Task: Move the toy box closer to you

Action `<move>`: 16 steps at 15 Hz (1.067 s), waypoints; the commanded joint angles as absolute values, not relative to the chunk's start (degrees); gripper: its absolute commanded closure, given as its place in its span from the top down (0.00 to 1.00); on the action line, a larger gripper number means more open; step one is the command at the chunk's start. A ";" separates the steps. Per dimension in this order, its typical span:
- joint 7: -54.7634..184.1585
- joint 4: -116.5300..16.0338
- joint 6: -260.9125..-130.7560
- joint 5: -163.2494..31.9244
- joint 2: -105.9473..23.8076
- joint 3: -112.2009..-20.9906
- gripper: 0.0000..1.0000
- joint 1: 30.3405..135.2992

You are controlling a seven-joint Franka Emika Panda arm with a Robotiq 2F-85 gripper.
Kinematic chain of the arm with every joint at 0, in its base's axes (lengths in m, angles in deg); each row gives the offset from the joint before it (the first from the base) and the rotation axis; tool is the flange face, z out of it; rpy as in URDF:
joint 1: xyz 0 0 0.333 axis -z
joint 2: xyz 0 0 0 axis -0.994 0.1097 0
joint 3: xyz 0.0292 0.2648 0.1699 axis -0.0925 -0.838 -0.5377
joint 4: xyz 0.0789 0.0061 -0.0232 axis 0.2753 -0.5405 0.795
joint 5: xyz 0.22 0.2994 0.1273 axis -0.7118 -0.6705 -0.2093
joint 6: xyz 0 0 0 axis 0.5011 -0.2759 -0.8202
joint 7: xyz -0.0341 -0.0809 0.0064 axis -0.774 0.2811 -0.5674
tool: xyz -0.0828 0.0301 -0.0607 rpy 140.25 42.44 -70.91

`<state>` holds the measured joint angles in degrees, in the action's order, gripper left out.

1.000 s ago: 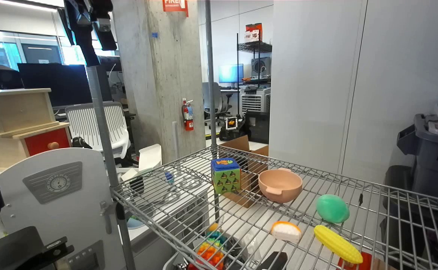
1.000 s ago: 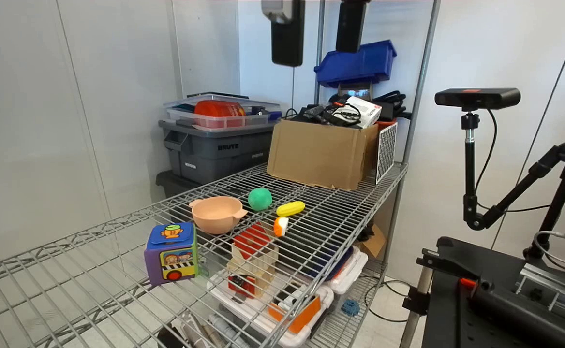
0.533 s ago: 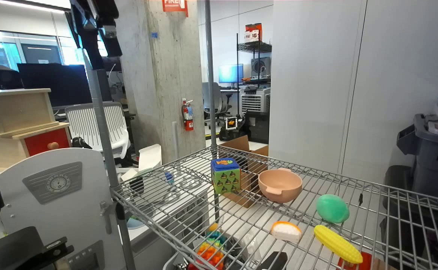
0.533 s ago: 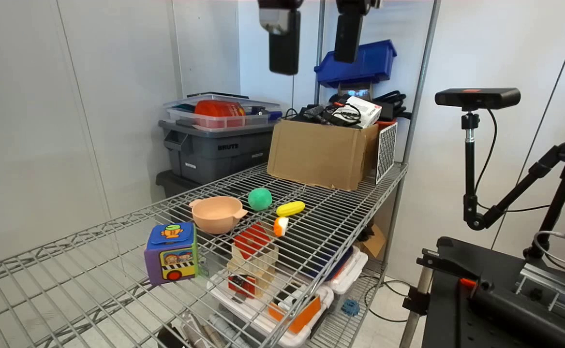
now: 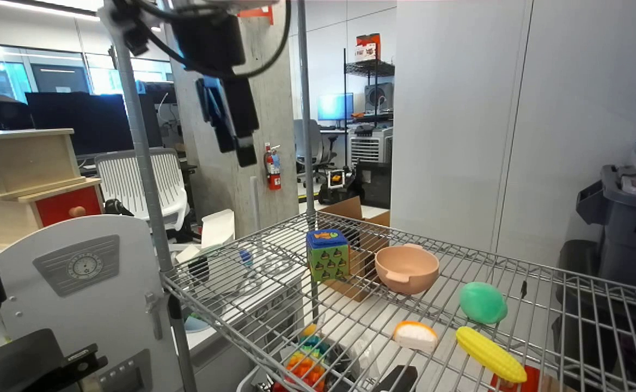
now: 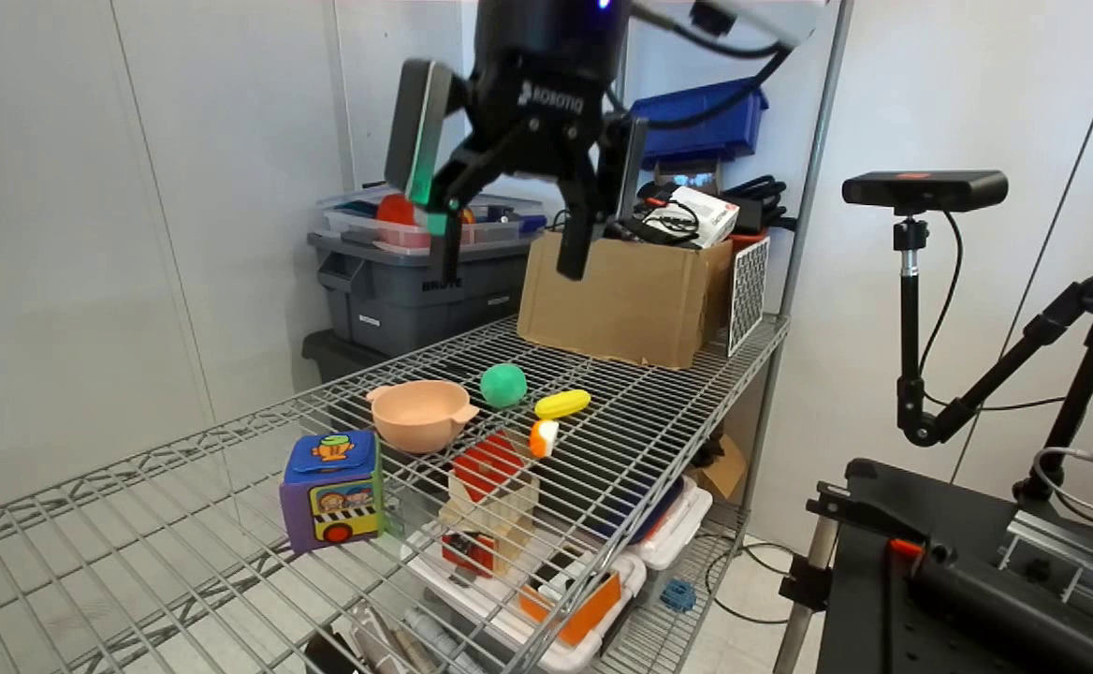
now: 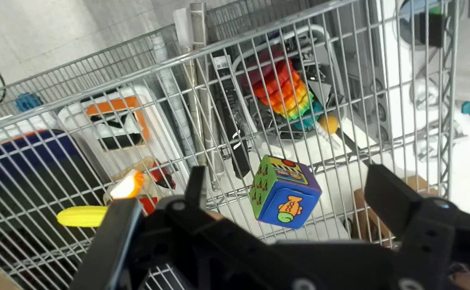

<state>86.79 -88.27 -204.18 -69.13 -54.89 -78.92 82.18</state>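
Against half a second ago, the claw (image 6: 512, 262) has swung lower into both exterior views, while the toy box (image 6: 332, 491) stands in the same spot on the tabletop (image 5: 214, 321). The claw's fingers (image 7: 388, 197) are spread wide, with nothing held between them. The task looks barely begun: the toy box is untouched, and lowering to it, gripping it, bringing it nearer and letting go all appear to be left. The toy box stands upright, well below the claw and well apart from it; in the wrist view it shows in the gap between the fingers, far beyond them, so the claw seems aimed roughly at it, though how far off to the side I cannot tell.
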 commanded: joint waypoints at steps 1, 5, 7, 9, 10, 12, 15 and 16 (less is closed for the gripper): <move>89.51 -82.06 -214.35 -73.03 -43.00 -75.95 1.00 81.03; 91.26 -73.76 -222.65 -76.69 -31.64 -73.40 1.00 79.27; 92.51 -67.92 -222.86 -76.64 -25.78 -71.22 1.00 77.44; 94.51 -61.21 -220.35 -76.11 -20.02 -69.02 1.00 75.33; 95.91 -58.45 -219.48 -75.86 -17.68 -67.82 1.00 74.07; 98.10 -55.03 -220.80 -75.42 -13.80 -66.13 1.00 71.37; 101.21 -47.59 -218.19 -74.66 -6.73 -63.91 1.00 67.55; 102.08 -45.26 -217.13 -74.49 -4.71 -63.46 1.00 66.74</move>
<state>98.90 -54.18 -220.85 -74.92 -11.47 -66.18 70.16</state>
